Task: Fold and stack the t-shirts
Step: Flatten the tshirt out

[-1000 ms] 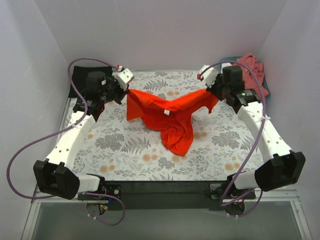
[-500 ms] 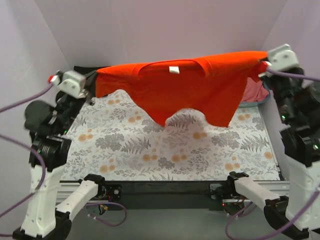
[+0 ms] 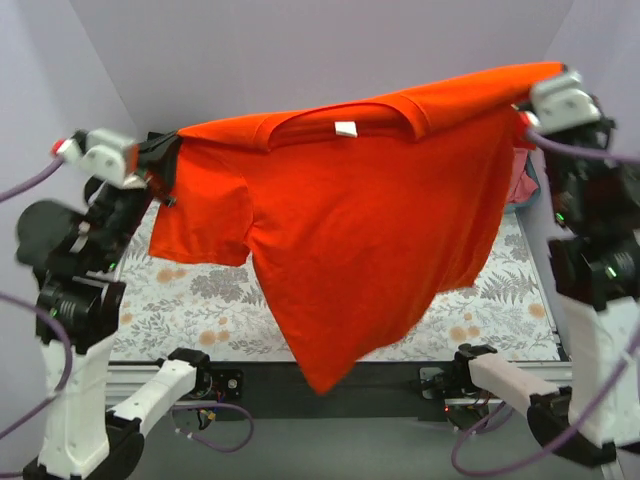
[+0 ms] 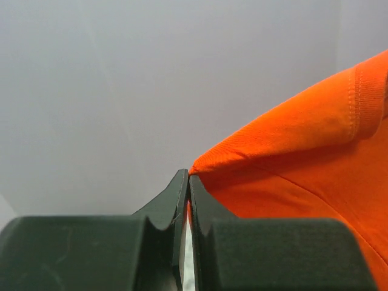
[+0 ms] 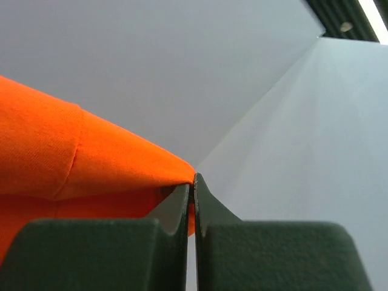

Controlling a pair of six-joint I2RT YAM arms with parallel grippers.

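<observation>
My left gripper (image 3: 163,168) pinches one shoulder of the orange-red t-shirt (image 3: 370,220), high over the counter's far-left corner. My right gripper (image 3: 522,108) pinches the other shoulder over the far-right corner. The shirt hangs spread between them, above the floral table covering (image 3: 200,290).

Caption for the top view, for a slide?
Left tool and right tool hold the orange shirt spread aloft over the table.

The left gripper (image 4: 188,179) has its two dark fingers pressed together on a pointed corner of the orange-red t-shirt (image 4: 303,157). From the pinch the cloth spreads up and to the right, where a stitched seam (image 4: 356,91) shows. A plain pale wall (image 4: 121,79) fills the background.
</observation>
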